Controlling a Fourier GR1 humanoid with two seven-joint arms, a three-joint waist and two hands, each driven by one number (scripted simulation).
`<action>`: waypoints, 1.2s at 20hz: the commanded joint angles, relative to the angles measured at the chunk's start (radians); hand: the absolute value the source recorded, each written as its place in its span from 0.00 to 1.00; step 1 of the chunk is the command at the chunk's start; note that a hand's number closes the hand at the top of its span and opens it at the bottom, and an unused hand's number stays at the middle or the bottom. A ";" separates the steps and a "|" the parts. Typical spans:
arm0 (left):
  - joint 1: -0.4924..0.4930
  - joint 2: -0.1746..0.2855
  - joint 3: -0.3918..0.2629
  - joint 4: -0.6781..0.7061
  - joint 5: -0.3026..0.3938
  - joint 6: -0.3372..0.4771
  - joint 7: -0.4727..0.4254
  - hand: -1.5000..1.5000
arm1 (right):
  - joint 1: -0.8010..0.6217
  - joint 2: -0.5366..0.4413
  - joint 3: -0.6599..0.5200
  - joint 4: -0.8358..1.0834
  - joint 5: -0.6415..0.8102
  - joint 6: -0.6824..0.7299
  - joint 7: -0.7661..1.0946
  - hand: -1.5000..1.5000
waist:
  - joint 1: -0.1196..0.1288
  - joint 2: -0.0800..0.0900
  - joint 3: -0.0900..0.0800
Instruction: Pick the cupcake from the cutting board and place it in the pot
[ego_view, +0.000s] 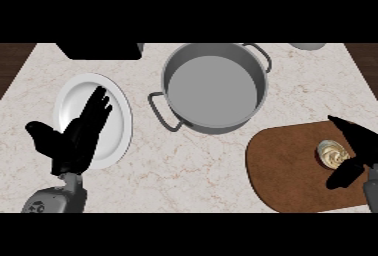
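Note:
The cupcake (332, 153), seen from above as a pale swirl in a tan wrapper, sits on the brown cutting board (291, 170) at the lower right. My right hand (359, 145) is at the board's right edge, fingers stretched past the cupcake's far side and thumb below it, open around it without closing. The grey pot (214, 87) with two handles stands at the upper middle, with nothing inside. My left hand (77, 137) rests open over the white plate, fingers straight.
A white plate (118, 107) lies at the left under my left hand. A black object (100, 50) sits at the counter's far left edge. A pale bowl rim (306, 46) shows at the top edge, right of the pot.

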 joint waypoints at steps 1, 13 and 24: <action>0.058 0.028 0.027 -0.070 0.037 -0.050 0.020 0.50 | 0.064 0.009 0.013 0.055 0.055 -0.065 -0.070 0.00 | 0.001 -0.001 0.000; 0.023 -0.001 0.030 -0.063 0.010 -0.057 0.059 0.50 | 0.058 0.027 -0.021 -0.021 0.044 -0.094 -0.232 1.00 | -0.003 -0.001 0.000; 0.051 -0.041 -0.022 -0.068 -0.037 -0.034 0.032 0.50 | -0.218 0.132 0.192 0.236 0.188 -0.194 -0.375 1.00 | 0.006 0.000 0.000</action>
